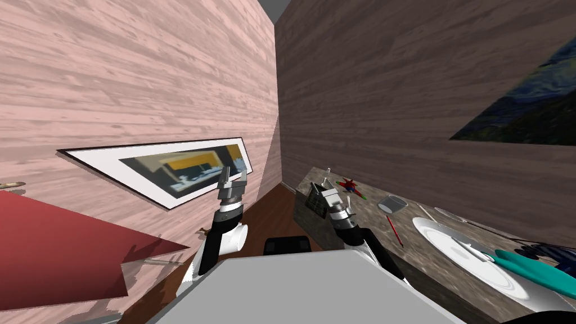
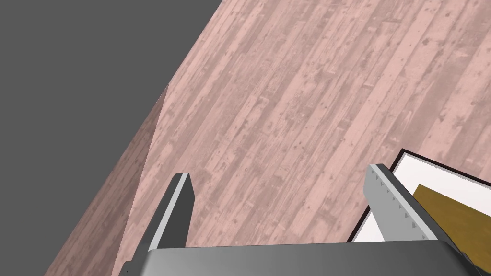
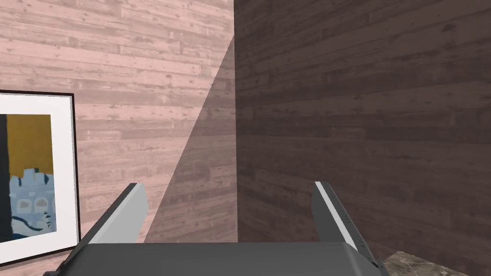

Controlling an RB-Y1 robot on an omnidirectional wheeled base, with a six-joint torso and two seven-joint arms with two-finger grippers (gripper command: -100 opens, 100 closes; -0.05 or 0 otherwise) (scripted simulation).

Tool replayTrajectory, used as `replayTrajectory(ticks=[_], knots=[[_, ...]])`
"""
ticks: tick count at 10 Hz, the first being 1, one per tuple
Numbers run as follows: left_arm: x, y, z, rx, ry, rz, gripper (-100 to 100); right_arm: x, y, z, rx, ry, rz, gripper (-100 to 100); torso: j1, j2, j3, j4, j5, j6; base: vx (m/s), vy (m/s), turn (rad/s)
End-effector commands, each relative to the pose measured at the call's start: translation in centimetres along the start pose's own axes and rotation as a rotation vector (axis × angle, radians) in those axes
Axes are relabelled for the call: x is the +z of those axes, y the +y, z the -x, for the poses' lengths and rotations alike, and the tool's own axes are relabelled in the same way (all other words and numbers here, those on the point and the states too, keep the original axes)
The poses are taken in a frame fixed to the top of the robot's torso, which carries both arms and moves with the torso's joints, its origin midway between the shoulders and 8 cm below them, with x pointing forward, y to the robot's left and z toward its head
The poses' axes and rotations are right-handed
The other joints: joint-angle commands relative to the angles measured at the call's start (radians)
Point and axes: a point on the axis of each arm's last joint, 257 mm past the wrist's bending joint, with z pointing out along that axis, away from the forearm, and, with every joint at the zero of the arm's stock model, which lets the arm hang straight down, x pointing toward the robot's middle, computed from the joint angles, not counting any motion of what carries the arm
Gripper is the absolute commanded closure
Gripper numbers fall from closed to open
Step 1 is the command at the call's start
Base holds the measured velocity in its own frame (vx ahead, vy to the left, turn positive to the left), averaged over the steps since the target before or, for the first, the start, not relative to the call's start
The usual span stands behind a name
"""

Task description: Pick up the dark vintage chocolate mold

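Right gripper (image 3: pixel 229 184), wide and empty, hovers well short of the dark mold (image 1: pixel 313 203) on the table (image 1: pixel 371 228), likely yet to line up a grasp; left gripper (image 2: pixel 280 170) hangs raised, wide too.

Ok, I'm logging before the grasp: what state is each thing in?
left gripper: open, empty
right gripper: open, empty
dark mold: on the counter's end, not gripped
white plate: flat on the counter, a utensil lying on it
clear bowl: upright on the counter
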Motion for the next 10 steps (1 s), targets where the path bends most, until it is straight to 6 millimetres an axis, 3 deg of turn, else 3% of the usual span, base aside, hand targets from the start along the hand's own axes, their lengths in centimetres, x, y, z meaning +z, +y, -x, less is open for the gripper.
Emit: replayTrajectory(ticks=[1,2,5,7,8,10], knots=[[0.0,0.0,0.0,0.0,0.0,0.0,0,-0.4,0.1,0.8,0.084,-0.035,-0.004,-100,0.0,0.0,0.0,0.0,0.0,0.0,-0.036,-0.054,0.092],[0.0,0.0,0.0,0.0,0.0,0.0,0,-0.4,0.2,0.9,0.104,-0.04,0.002,-100,0.0,0.0,0.0,0.0,0.0,0.001,-0.017,-0.026,-0.009],[0.0,0.0,0.0,0.0,0.0,0.0,0,-1.9,-0.5,3.7,0.262,-0.152,-0.025,-100,0.001,-0.001,0.0,0.0,0.0,0.0,-0.033,-0.044,0.158],[0.0,0.0,0.0,0.0,0.0,0.0,0,-2.0,-0.2,4.2,0.326,-0.169,-0.007,-100,0.0,0.0,0.0,0.0,0.0,0.001,-0.028,-0.042,0.039],[0.0,0.0,0.0,0.0,0.0,0.0,0,-3.0,-0.4,5.6,0.388,-0.229,-0.013,-100,0.001,-0.001,0.0,0.0,0.0,0.001,-0.023,-0.04,0.172],[0.0,0.0,0.0,0.0,0.0,0.0,0,-3.0,-0.2,5.8,0.431,-0.237,0.001,-100,0.001,-0.001,0.0,0.0,0.0,0.001,-0.02,-0.03,0.049]])
